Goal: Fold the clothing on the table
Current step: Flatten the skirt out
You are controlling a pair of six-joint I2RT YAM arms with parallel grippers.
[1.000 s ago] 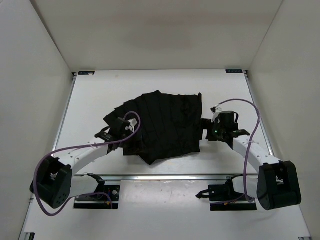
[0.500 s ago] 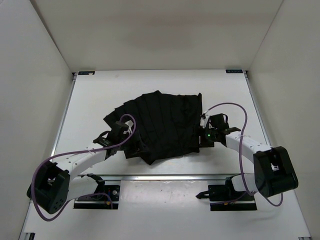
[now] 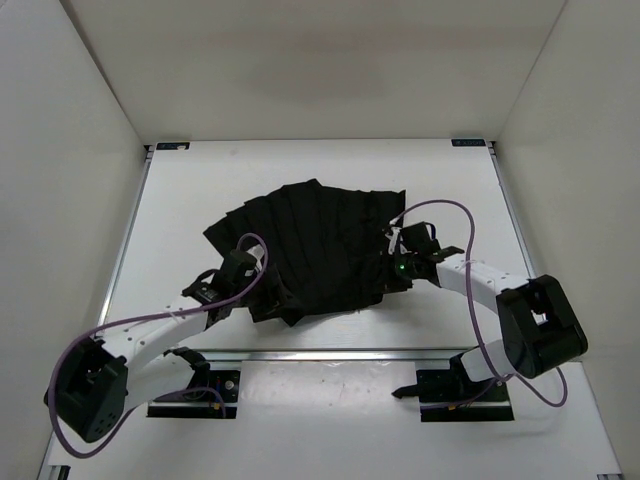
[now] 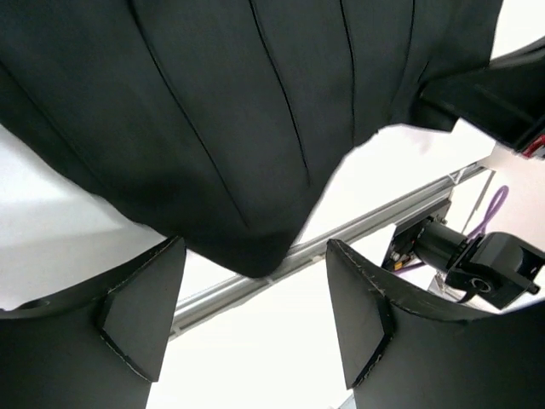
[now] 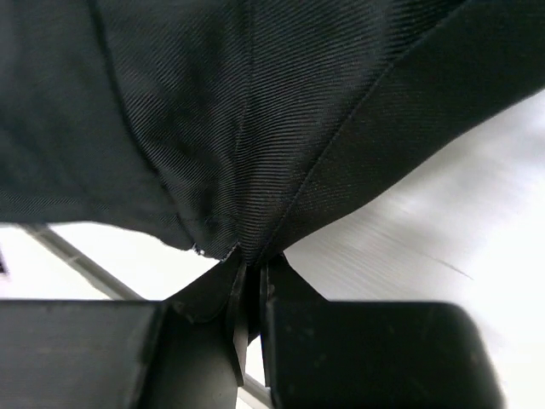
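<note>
Top external view: the clothing (image 3: pixel 315 245) lies spread like a fan in the middle of the table (image 3: pixel 180 200), its wide pleated edge toward the upper part of the frame and its near edge rumpled and uneven toward the bottom; no clean fold line shows anywhere, so I judge the job to be at an early stage, with the whole fold left to do. The right gripper (image 5: pixel 247 274) reaches in from the right of the frame to the lower right edge of the cloth; in the right wrist view its jaws are closed tight on a small pinch of the fabric at a frayed corner, the cloth rising from between them. The left gripper (image 4: pixel 251 311) sits at the lower left edge of the garment; in the left wrist view its fingers (image 4: pixel 140 311) stand wide apart with a drooping point of the cloth just ahead of the gap, and it has hold of nothing. So one side is grasped and the other is not; the left side's grasp, the lift and the laying over all appear to remain.
</note>
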